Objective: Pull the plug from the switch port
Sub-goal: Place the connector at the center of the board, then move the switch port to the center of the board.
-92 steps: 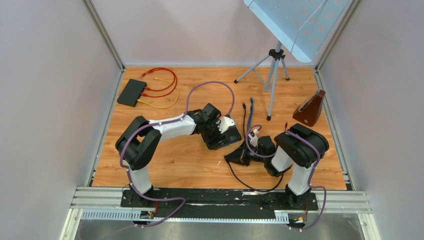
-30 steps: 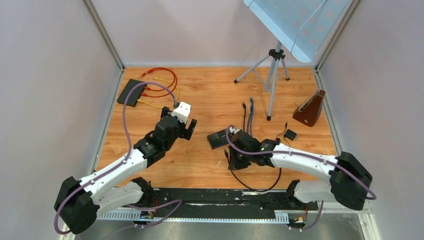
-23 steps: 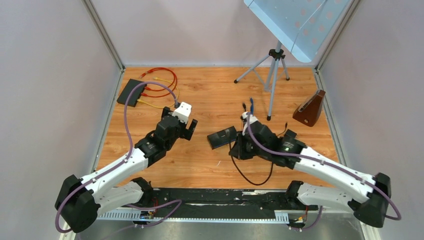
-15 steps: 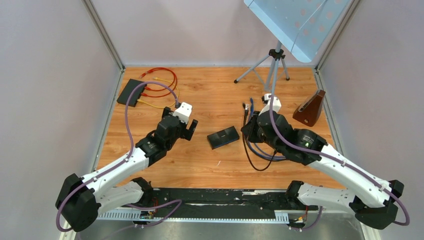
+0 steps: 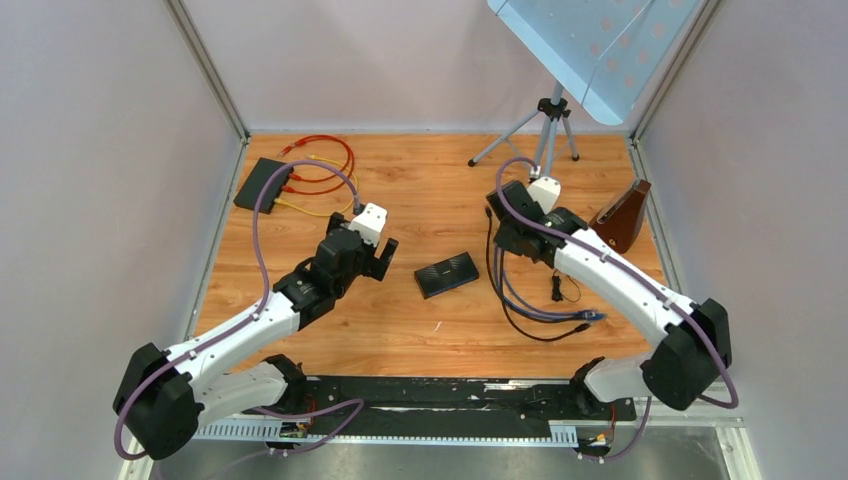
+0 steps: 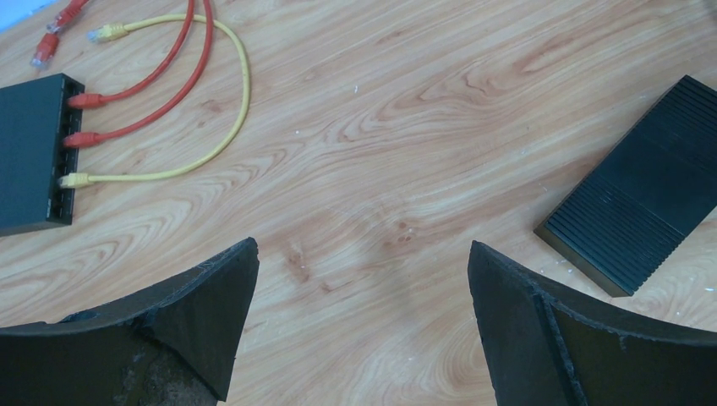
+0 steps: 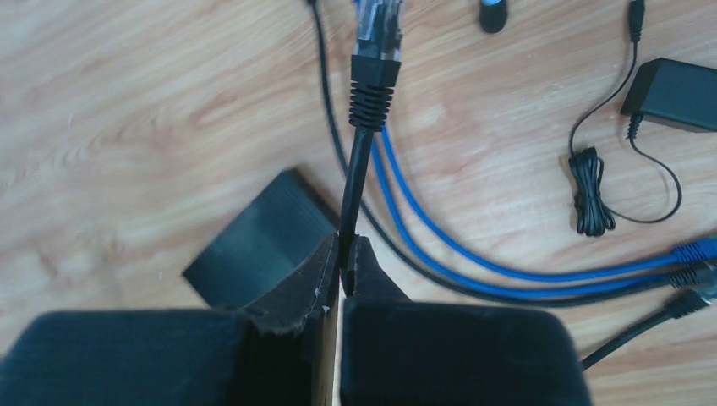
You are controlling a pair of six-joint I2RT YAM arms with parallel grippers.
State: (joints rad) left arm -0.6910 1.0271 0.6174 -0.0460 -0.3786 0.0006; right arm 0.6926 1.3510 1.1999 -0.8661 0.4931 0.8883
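The flat black switch point(image 5: 448, 274) lies on the wooden floor between the arms, also seen in the left wrist view point(image 6: 647, 211) and the right wrist view point(image 7: 262, 245). My right gripper point(image 5: 507, 236) point(image 7: 345, 245) is shut on a thin black cable. That cable's plug point(image 7: 374, 51) sticks out past the fingertips, free of the switch and held above the floor. My left gripper point(image 5: 380, 258) point(image 6: 362, 279) hangs open left of the switch, with only bare floor between its fingers.
A second black switch point(image 5: 264, 185) point(image 6: 30, 152) with red and yellow cables point(image 6: 161, 93) sits at the back left. Loose blue cable point(image 7: 440, 245) and a small power adapter point(image 7: 676, 89) lie right of the switch. A tripod point(image 5: 545, 150) and a brown wooden object point(image 5: 620, 218) stand back right.
My right arm has swung from the front towards the back right, carrying the black cable away from the switch. The left gripper, earlier at the switch, stays drawn back and open.
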